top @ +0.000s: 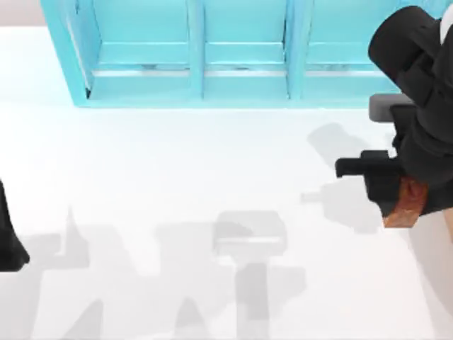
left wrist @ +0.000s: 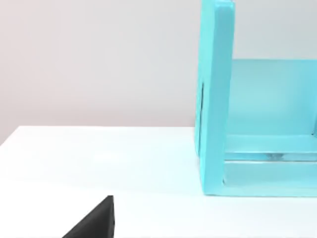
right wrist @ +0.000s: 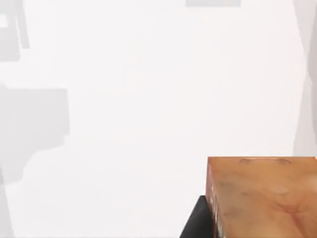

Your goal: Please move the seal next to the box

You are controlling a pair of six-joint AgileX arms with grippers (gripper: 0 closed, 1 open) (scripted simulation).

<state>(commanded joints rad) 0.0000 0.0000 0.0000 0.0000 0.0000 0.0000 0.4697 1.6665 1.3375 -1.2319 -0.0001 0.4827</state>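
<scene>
The broad white table [top: 177, 212] lay bare across its middle and left, giving wide room to move. Along its far edge stood the big turquoise shelf unit [top: 198, 49], cut off at the top. The black right arm [top: 425, 92] reached in from the right edge, its right gripper [top: 396, 198] clenched on the small reddish-brown mottled seal [top: 405, 204], held above the table near the right side; much of the seal was hidden by the fingers. A sliver of the light tan wooden box [top: 449, 234] showed at the right edge, mostly cut off. The left gripper [top: 10, 244] was parked at the left edge; its fingers' state could not be told
</scene>
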